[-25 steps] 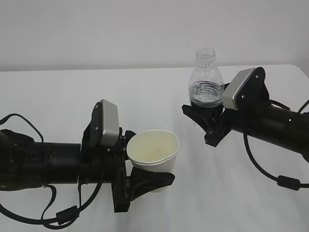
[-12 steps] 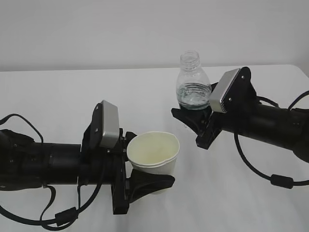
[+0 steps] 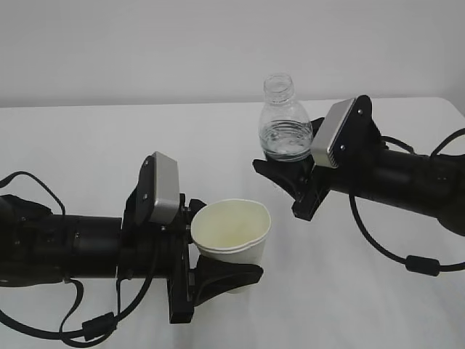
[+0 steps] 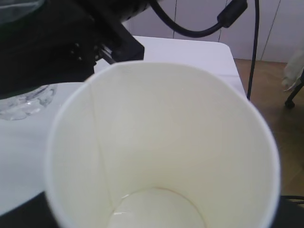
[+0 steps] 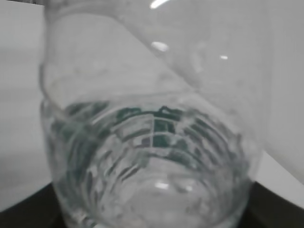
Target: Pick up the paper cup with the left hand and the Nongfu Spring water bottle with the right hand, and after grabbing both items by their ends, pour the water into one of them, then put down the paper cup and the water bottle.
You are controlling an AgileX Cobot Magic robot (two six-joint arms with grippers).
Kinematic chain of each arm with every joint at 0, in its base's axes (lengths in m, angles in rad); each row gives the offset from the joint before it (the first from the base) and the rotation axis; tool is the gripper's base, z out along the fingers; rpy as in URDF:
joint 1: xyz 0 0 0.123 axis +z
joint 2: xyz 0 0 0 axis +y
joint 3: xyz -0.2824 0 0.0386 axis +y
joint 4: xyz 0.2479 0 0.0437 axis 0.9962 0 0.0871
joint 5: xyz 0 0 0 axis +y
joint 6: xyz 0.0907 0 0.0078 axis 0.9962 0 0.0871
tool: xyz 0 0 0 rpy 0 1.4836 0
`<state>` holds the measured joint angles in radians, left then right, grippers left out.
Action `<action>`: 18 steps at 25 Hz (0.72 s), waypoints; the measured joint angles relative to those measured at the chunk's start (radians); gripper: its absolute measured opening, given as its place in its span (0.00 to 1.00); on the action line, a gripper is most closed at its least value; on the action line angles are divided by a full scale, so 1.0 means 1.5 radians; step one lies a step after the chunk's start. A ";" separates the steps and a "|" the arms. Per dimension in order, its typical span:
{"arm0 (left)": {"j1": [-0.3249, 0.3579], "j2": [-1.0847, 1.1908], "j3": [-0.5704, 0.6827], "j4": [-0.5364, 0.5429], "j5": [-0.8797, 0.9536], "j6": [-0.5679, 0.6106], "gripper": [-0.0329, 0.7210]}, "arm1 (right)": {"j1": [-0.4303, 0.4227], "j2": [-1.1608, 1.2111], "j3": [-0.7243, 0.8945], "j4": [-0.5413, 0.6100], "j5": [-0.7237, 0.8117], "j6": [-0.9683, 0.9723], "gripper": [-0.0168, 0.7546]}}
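Since the earlier frame we see the right pincer (image 3: 290, 171) carry the Nongfu Spring water bottle (image 3: 283, 127) leftward toward frame centre, clamped low and upright. Our left pincer (image 3: 218, 273) clasps the paper cup (image 3: 231, 236) at lower centre above the tabletop (image 3: 87, 138); pouring looks close.

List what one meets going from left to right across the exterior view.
left hand → paper cup → Nongfu Spring water bottle → right hand

white table (image 3: 87, 138) | pale wall (image 3: 145, 43) | wooden floor (image 4: 266, 95)
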<state>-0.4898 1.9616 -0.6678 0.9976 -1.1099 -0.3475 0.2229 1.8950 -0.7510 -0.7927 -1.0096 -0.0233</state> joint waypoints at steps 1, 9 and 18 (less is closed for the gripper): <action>0.000 0.000 0.000 0.000 0.000 0.000 0.68 | 0.000 0.000 -0.003 -0.004 0.000 0.000 0.64; 0.000 0.000 0.000 0.000 -0.009 0.000 0.67 | 0.000 0.000 -0.012 -0.016 0.002 -0.021 0.64; 0.000 0.000 0.000 0.007 -0.009 0.000 0.67 | 0.000 0.026 -0.022 -0.029 0.002 -0.042 0.64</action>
<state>-0.4898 1.9616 -0.6678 1.0084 -1.1231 -0.3475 0.2229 1.9335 -0.7844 -0.8368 -1.0065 -0.0865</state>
